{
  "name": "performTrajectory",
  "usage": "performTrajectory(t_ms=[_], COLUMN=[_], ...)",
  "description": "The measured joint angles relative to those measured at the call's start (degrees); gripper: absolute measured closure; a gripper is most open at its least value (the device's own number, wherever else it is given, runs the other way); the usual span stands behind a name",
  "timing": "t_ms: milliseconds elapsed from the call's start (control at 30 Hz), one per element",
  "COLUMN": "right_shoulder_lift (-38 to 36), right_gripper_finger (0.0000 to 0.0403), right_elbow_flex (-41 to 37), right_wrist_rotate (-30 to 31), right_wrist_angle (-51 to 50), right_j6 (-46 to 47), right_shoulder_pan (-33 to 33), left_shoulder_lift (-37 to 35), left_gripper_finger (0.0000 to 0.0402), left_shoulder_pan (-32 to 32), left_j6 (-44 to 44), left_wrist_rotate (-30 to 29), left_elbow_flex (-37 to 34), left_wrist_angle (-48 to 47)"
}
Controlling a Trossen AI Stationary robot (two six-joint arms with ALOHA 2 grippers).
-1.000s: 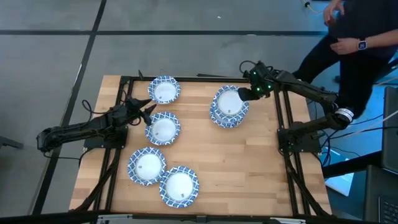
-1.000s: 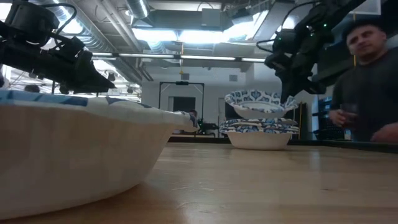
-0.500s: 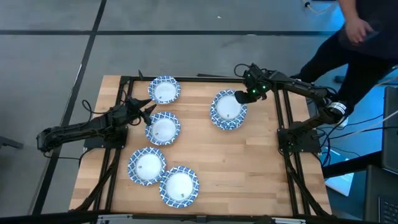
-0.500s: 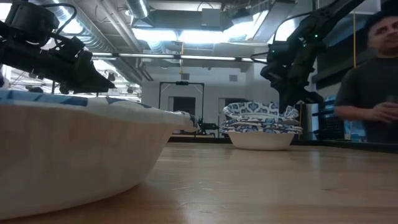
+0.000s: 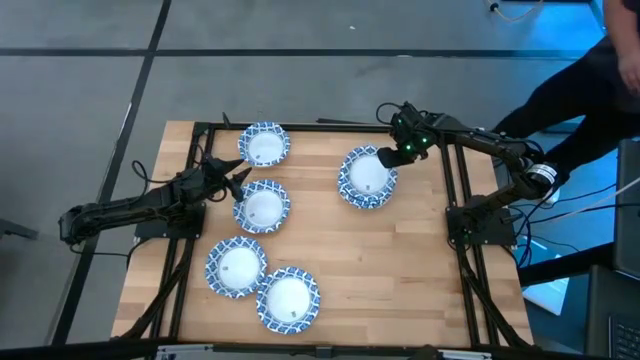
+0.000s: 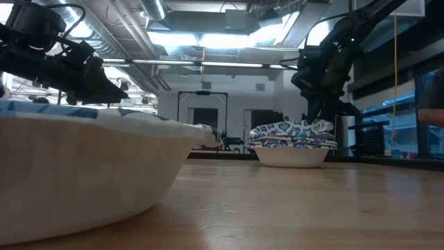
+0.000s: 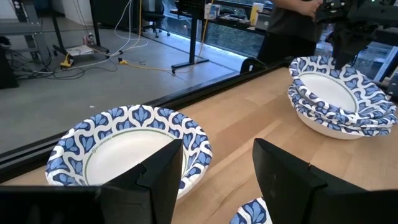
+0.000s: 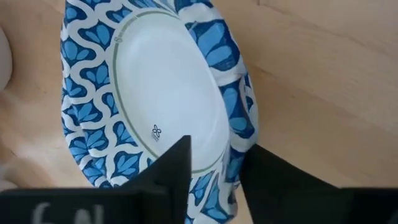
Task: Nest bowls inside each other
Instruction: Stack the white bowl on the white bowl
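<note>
Right claw (image 5: 383, 157), parted over the nested bowls' (image 5: 366, 176) rim upper right, hides its edge; left claw (image 5: 238, 182) open beside four single bowls (image 5: 263, 207) on the surface (image 5: 420, 260).

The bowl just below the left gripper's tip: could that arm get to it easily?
Probably yes. The left gripper hangs open right at that bowl's rim, with nothing between them.

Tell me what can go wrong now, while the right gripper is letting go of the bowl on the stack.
1. The right gripper fingers straddle the top bowl's rim; lifting away could drag that bowl off the stack.
2. In the low view the top bowl looks uneven on the stack, so it may not be fully nested and could tip.
3. The left gripper hangs open next to a single bowl; a careless move might push it.
</note>
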Motion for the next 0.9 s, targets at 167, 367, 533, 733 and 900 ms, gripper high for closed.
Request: performTrajectory(t_ms=[167, 367, 533, 733, 900], right_shoulder_lift=[0.02, 0.02, 0.00, 0.00, -0.04], right_gripper_finger=[0.0236, 0.0222, 0.0222, 0.0221, 0.0221], right_elbow_flex=[0.99, 5.90, 11.38, 14.89, 13.99], right_wrist_rotate=[4.02, 9.69, 2.21, -4.57, -4.57], right_wrist_angle=[0.12, -0.84, -1.06, 1.19, 6.14], right_j6=[-1.39, -3.07, -3.03, -5.94, -8.15], right_shoulder_pan=[0.00, -0.84, -1.49, 3.68, 9.99], left_shoulder_lift=[-0.01, 0.00, 0.00, 0.00, -0.01], left_gripper_finger=[0.0211, 0.0211, 0.0211, 0.0211, 0.0211], left_shoulder_pan=[0.00, 0.00, 0.01, 0.01, 0.00], left_j6=[-0.02, -0.04, -0.26, -0.28, -0.28], left_wrist_rotate=[0.00, 0.00, 0.00, 0.00, 0.00], left_elbow_flex=[0.00, 0.01, 0.02, 0.00, 0.00], left_wrist_angle=[0.00, 0.00, 0.00, -0.01, 0.00])
